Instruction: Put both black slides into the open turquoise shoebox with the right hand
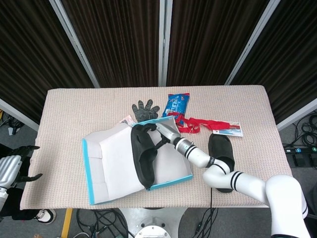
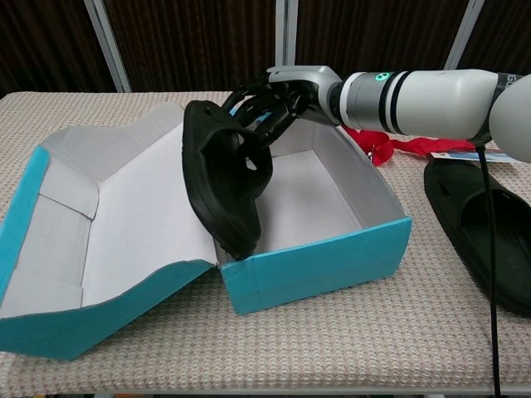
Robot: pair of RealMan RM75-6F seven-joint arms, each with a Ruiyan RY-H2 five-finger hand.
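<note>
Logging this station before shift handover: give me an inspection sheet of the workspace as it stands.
Surface: beige woven table.
Job's things: turquoise shoebox open, lid flap folded out flat; one black slide tilted over its left wall; second slide on the table beside it.
Clutter: black glove, blue packet, red lanyard with card.
Hands: right hand grips the tilted slide; left hand off the table, holds nothing.
Cables: black cable across second slide.
Surroundings: dark curtains.

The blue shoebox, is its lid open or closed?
Open. The shoebox's lid lies flapped back to the left, showing the white inside.
</note>
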